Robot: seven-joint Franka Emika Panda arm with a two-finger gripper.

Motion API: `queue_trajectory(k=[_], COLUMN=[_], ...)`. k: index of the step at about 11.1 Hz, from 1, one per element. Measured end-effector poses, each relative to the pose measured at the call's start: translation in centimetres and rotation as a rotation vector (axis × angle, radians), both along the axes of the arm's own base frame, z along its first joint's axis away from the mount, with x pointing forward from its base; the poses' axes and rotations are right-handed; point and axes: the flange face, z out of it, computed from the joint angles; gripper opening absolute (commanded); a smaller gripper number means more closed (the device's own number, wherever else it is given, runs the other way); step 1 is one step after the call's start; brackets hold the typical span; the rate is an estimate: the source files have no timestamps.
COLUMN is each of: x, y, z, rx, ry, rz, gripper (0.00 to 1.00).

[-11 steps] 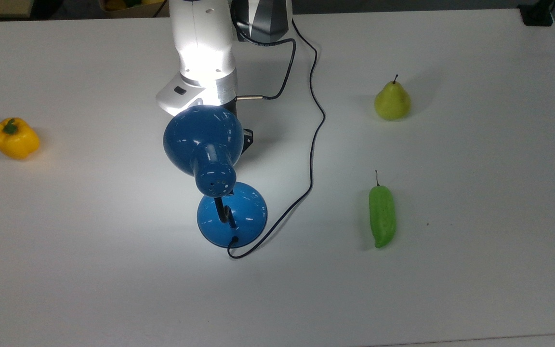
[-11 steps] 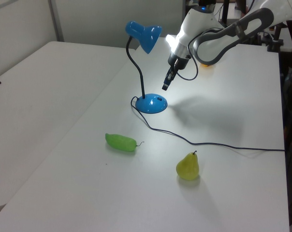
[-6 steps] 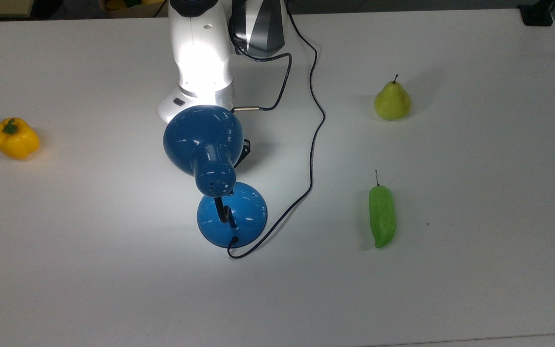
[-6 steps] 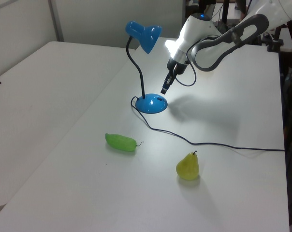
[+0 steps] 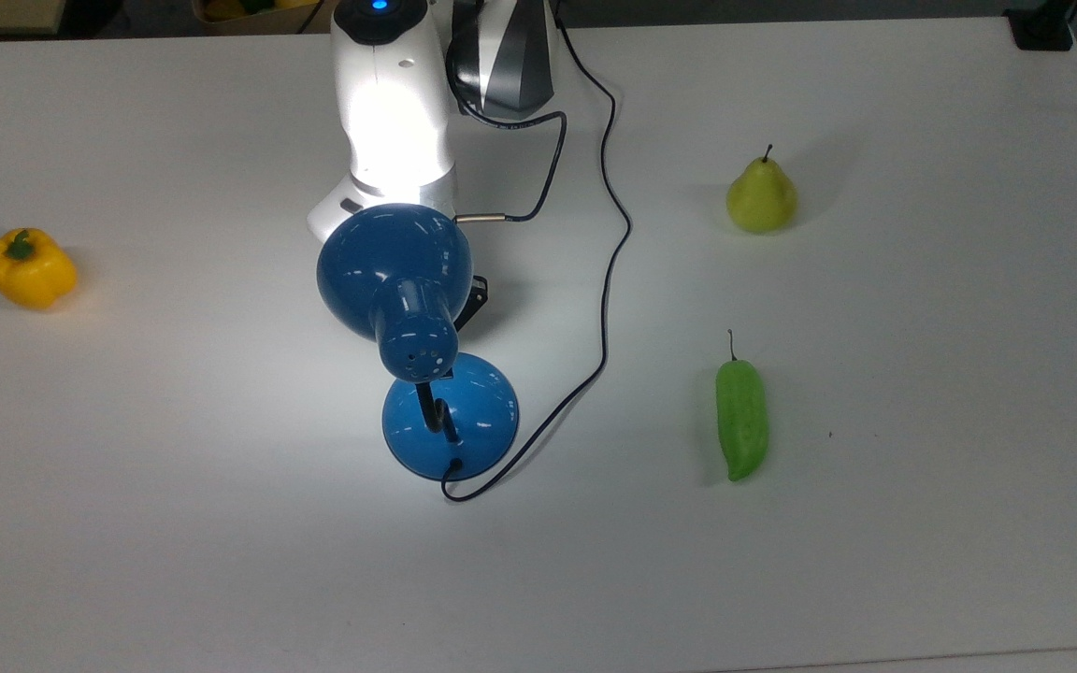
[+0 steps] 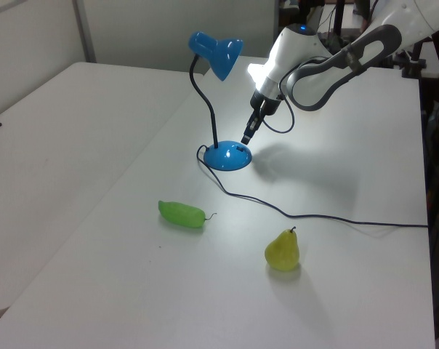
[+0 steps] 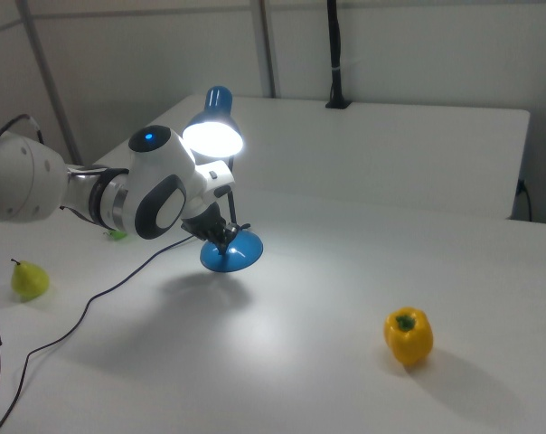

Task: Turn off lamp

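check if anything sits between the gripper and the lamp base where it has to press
Nothing visible does. In the left view the gripper hangs just above the rim of the lamp base, with bare table between them. The shade is overhead, and the cord trails off the base's other side. The pear, green pepper and yellow pepper lie well away.

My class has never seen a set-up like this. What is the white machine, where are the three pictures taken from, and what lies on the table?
The white machine is a robot arm; its gripper hangs just above the round base of a blue lamp, which is lit. Nothing is held. One picture looks straight down; the other two look across the table from opposite sides. On the table lie a yellow bell pepper, a pear, a green pepper and the lamp's thin black cord.
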Motion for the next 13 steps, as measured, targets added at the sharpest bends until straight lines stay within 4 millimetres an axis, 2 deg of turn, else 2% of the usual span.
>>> queue_trajectory(k=[7, 13], x=[0.4, 0.3], y=[0.6, 0.6], z=[-1.2, -1.4], rx=[0.001, 0.001], ry=[-0.034, -0.031], rz=[0.007, 0.007], gripper=[0.00, 0.00])
